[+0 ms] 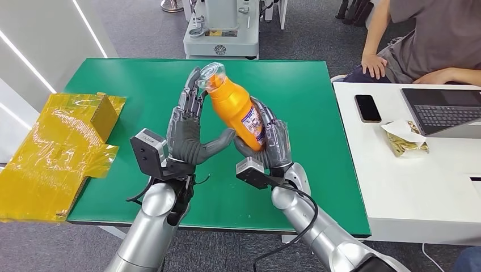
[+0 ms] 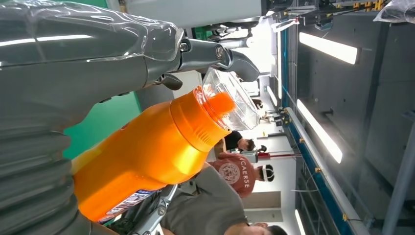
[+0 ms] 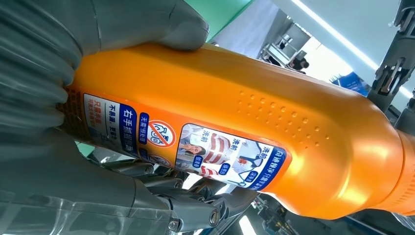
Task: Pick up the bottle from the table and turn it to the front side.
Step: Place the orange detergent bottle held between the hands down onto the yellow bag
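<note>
Orange bottle (image 1: 237,107) held up above the green table (image 1: 142,85), tilted, clear cap (image 1: 212,75) toward the far left, base low and toward the robot. Right hand (image 1: 271,141) wrapped around the lower body of the bottle, thumb on one side, darker fingers (image 3: 195,205) curled under the other; label with blue and white print facing the right wrist camera. Left hand (image 1: 190,127) alongside, fingers stretched up beside the neck and cap, thumb reaching toward the bottle's lower part; in the left wrist view a fingertip (image 2: 240,61) near the cap, contact not certain, so cannot tell whether this hand grips or merely rests against it. Yellow crinkled packaging (image 1: 57,153) at the table's left edge, partly overhanging. White desk (image 1: 420,181) just beside the table on the right, carrying a dark phone (image 1: 367,107), a laptop (image 1: 445,110) and a small snack bag (image 1: 405,139). Seated person (image 1: 420,39) behind that desk, one hand on a knee. Grey machine base (image 1: 221,34) on the floor beyond the table.
</note>
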